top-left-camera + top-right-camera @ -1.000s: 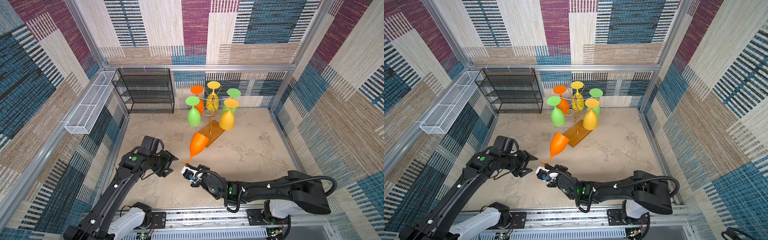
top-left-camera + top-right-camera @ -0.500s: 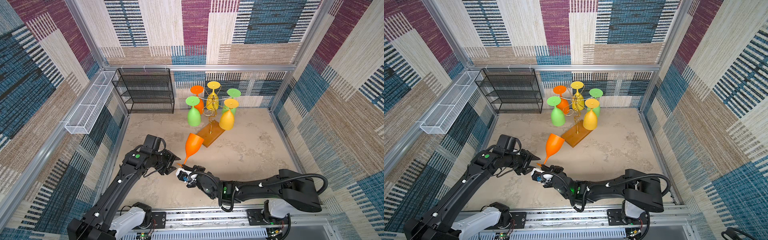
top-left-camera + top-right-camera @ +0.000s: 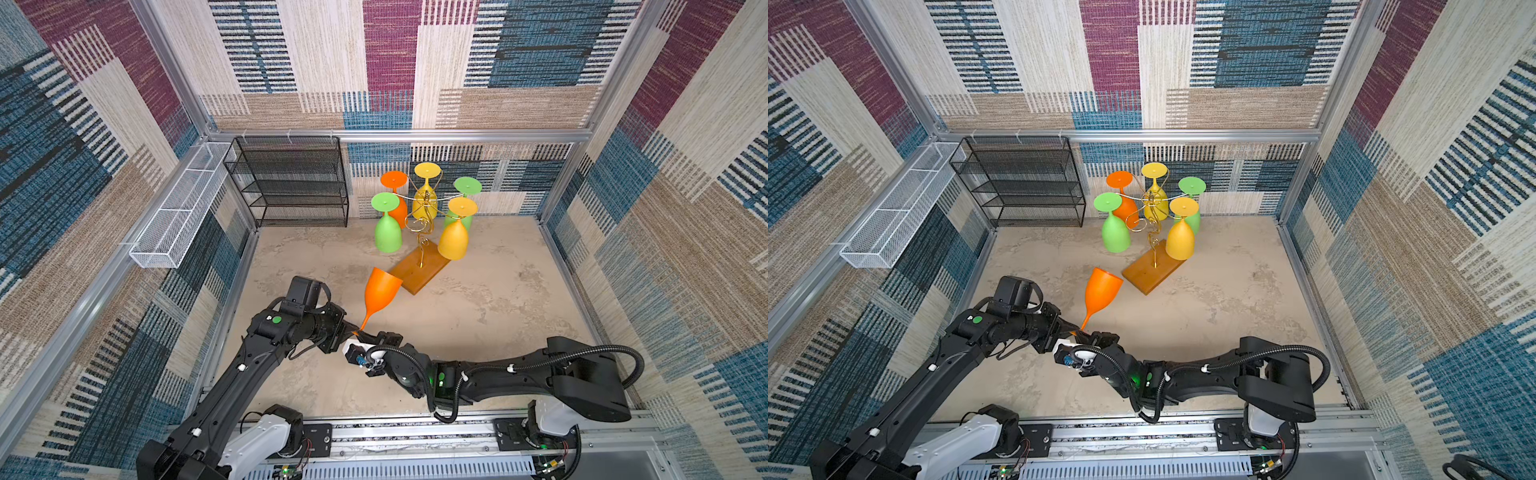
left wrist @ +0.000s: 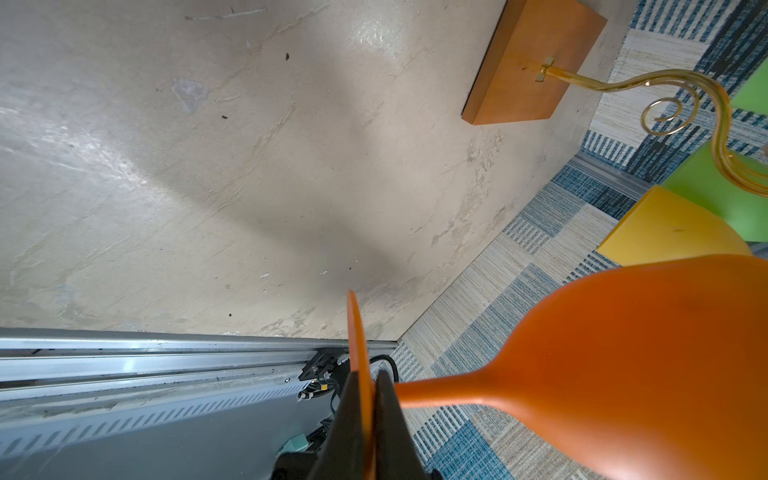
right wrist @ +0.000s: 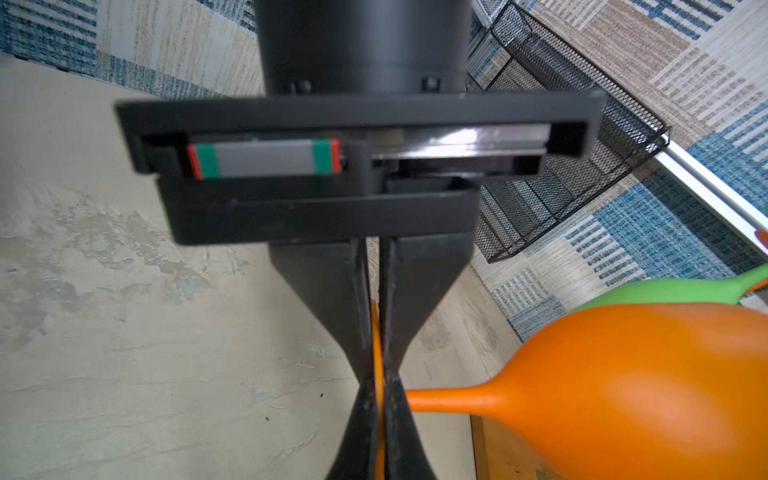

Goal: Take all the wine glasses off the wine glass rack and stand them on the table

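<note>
- Left claw (image 4: 368,376) clamped on the foot of the orange wine glass (image 3: 381,291).
- Right claw (image 5: 380,384) clamped on the same foot.
- Glass tilted, off the rack (image 3: 415,272).

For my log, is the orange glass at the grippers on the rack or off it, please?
Off: the glass is apart from the rack, foot pinched by left gripper and right gripper.

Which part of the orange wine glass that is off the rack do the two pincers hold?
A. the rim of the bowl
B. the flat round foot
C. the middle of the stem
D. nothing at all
B: the left pincer and the right pincer are each shut on the thin foot of the orange wine glass; its stem and bowl stick out free.
</note>
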You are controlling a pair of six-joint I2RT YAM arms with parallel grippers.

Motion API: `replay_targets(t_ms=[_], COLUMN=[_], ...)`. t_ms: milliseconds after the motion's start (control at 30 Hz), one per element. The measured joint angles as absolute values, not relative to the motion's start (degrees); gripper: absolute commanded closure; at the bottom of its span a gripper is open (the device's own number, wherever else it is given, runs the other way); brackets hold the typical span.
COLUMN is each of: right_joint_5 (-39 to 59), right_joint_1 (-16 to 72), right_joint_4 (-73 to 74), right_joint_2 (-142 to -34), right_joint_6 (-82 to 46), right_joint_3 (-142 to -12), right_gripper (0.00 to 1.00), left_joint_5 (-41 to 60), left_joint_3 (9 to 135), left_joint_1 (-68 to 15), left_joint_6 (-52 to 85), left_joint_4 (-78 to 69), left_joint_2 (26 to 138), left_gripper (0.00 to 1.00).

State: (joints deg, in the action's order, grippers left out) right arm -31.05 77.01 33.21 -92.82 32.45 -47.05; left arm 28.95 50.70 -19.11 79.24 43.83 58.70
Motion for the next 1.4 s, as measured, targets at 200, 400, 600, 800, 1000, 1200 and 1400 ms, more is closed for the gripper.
replay_targets(t_ms=[200, 400, 600, 800, 1000, 1200, 1400], right_joint_5=[-30.46, -26.74, -16.10, -3.88, 4.27, 6.07, 6.28], right_joint_1=[77.03, 76.53, 70.08, 60.75, 57.08, 56.75, 56.62], right_joint_4=[27.86, 18.55, 5.06, -2.66, -9.26, -13.93, -14.92], right_joint_2=[-87.96, -76.40, -67.81, -64.25, -67.05, -70.08, -72.29], right_joint_6=[26.85, 16.36, 1.76, -12.05, -21.15, -24.82, -25.45], right_joint_3=[-48.01, -46.72, -48.07, -53.76, -62.24, -67.48, -69.34], right_gripper=[0.43, 0.39, 0.42, 0.45, 0.47, 0.51, 0.59], left_joint_5=[28.62, 28.88, 32.45, 35.70, 39.18, 41.50, 42.35], left_joint_3=[50.06, 47.51, 44.29, 43.81, 42.76, 42.54, 42.22], left_joint_1=[-16.40, -11.29, -9.19, -9.13, -9.13, -9.13, -9.08], left_joint_6=[75.75, 68.69, 60.80, 54.89, 50.74, 48.40, 47.48], left_joint_4=[44.75, 44.86, 39.11, 32.32, 26.20, 22.02, 21.26], left_joint_2=[58.13, 58.48, 59.37, 60.03, 59.81, 58.87, 58.30], left_gripper=[1.00, 1.00, 1.00, 1.00, 1.00, 1.00, 1.00])
